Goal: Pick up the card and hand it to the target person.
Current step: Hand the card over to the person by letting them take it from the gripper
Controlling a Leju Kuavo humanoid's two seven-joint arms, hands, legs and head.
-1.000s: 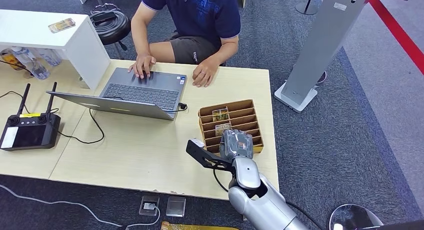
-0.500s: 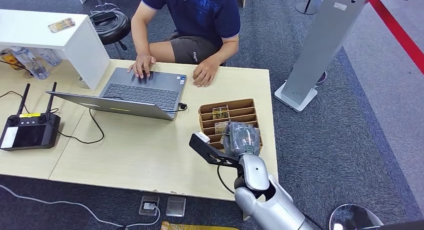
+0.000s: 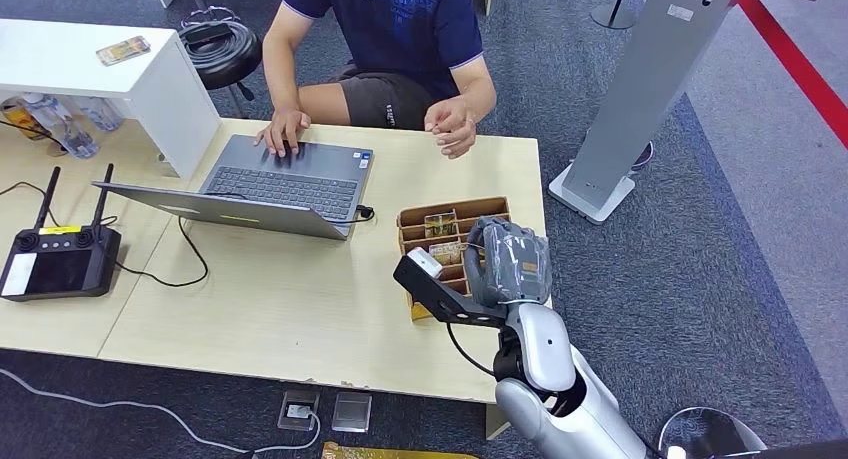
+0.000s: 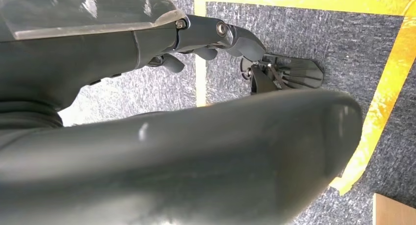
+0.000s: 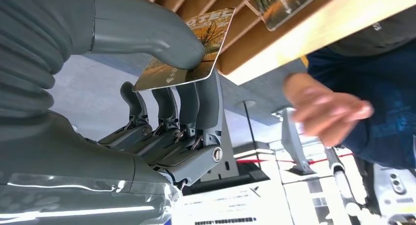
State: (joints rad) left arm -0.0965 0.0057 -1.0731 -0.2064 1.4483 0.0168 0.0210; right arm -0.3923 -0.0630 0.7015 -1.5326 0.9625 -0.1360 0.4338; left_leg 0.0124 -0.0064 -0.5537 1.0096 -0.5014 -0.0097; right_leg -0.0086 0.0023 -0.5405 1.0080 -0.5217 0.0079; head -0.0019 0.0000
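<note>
in the head view the right hand (image 3: 510, 262) hangs over the slotted wooden card holder (image 3: 455, 222) on the table (image 3: 300, 309), while the person (image 3: 400, 29) seated across holds one hand (image 3: 452, 127) raised above the table edge and rests the other on a laptop (image 3: 270, 184). the left wrist view shows the left hand (image 4: 206, 36) over grey carpet, fingers extended with nothing in them. in the right wrist view the thumb presses the card (image 5: 189, 48) against the fingers (image 5: 196, 102), just beside the holder, a second card (image 5: 282, 4) in a slot, the person's blurred hand beyond.
</note>
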